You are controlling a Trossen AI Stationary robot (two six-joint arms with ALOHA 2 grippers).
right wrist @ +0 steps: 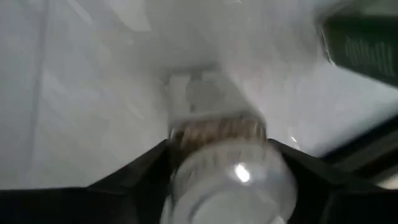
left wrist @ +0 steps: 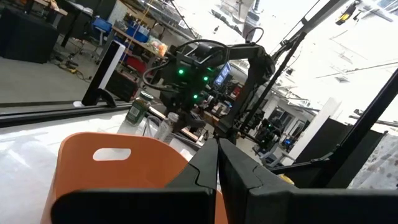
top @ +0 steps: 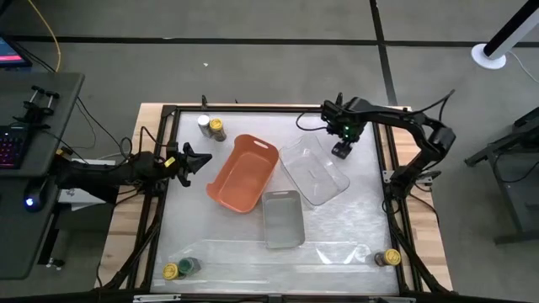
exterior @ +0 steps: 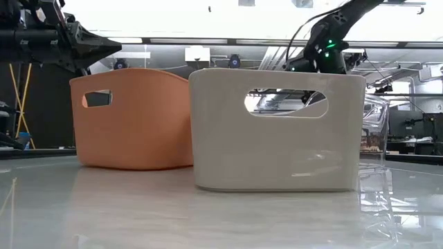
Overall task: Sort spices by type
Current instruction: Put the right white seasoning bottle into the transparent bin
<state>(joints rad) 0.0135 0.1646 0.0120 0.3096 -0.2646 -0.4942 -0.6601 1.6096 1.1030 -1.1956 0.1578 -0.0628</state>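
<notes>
My right claw is matt black plastic, and between its fingers sits a jar of clear glossy glass or plastic with a shiny pale lid that throws back a bright glint. The table top looks smooth and glossy white, covered by a clear, slightly wrinkled plastic sheet, with bare pale wood at the edges and a black metal frame. The orange tray is matt, smooth plastic; the grey tray is the same finish; the clear tray is transparent, shiny plastic. My left claw is matt black too
</notes>
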